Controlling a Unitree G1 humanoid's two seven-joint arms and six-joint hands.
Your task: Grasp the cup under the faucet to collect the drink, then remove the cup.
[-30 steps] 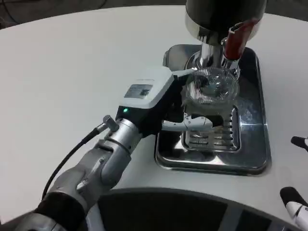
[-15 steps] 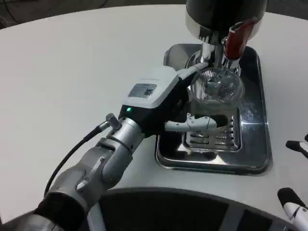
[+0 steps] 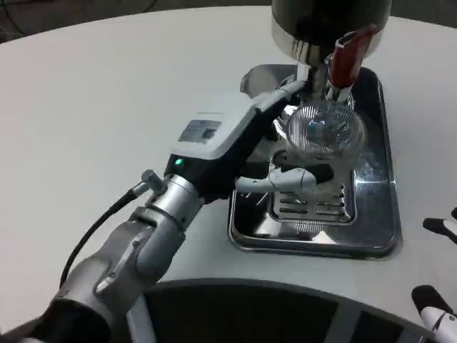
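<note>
Now, clear ribbed cup (image 3: 325, 132) in left robot hand (image 3: 235, 143) grasp, under faucet (image 3: 308, 64), over steel tray (image 3: 378, 214).

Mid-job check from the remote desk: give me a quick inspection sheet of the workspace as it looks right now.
Surface: white round table, bare where it shows.
Job's things: clear ribbed plastic cup held over the shiny metal drip tray, beneath the dispenser's chrome faucet with its red tap handle; whether drink is flowing, cannot tell.
Clutter: nothing seen.
Hands: left hand grips the cup, fingers wrapped around its side; right hand at the picture's lower right edge, apart from the tray, only fingertips visible.
Cables: black cable runs along the left forearm.
Surroundings: dark floor beyond the table's far edge.
</note>
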